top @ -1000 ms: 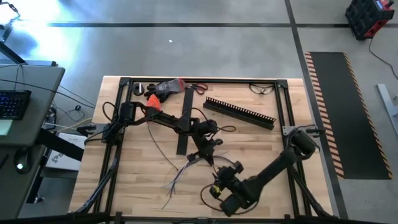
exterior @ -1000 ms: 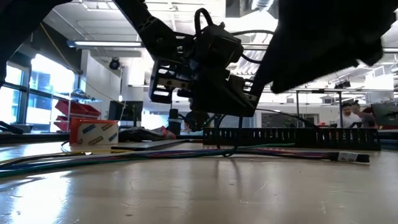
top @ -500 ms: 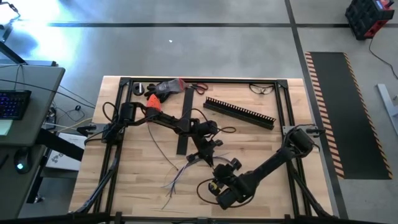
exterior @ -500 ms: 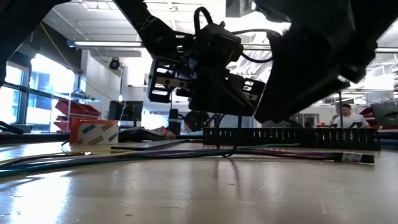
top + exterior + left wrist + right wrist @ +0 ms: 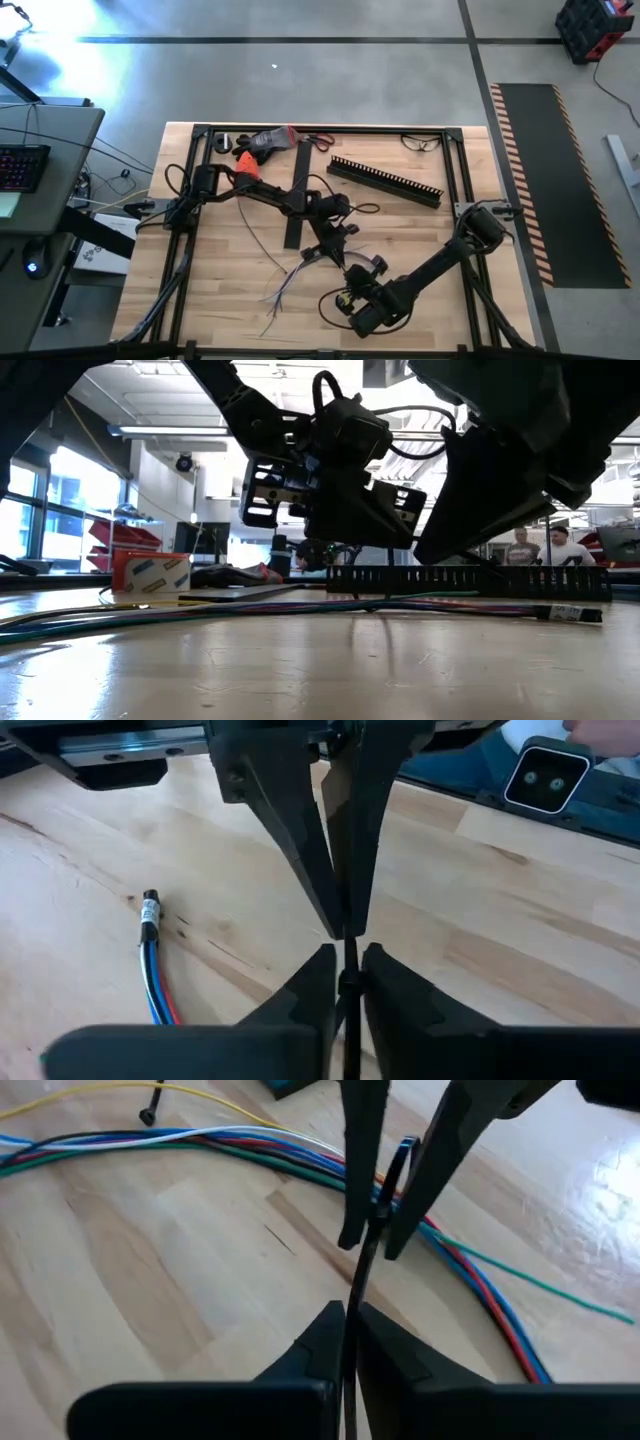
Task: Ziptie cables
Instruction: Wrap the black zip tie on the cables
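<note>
The cables lie as a loose multicoloured bunch across the wood table; they also show in the right wrist view. A thin black ziptie loops around the bunch. My left gripper stands over that loop, starting to open around the ziptie. My right gripper sits just nearer the table's near edge, shut on the ziptie's tail. In the left wrist view my left gripper and the right one's fingers meet tip to tip. My left gripper is starting to open, with the ziptie's strip between its two fingers, just beside the loop around the cables. The fingers come from above, slanting down. The looped cables rest on the table. My right gripper pinches the ziptie's free tail between its two fingers. The strip runs straight ahead out of the fingers, along them, to my left gripper. The fingers slant in from the table's near side.
A long black slotted channel lies at the far right and a flat black strip at the far middle. An orange tool sits by the far edge. People stand in the room beyond the table.
My right arm has come down a little toward the table. The cables and my left gripper have stayed where they were.
</note>
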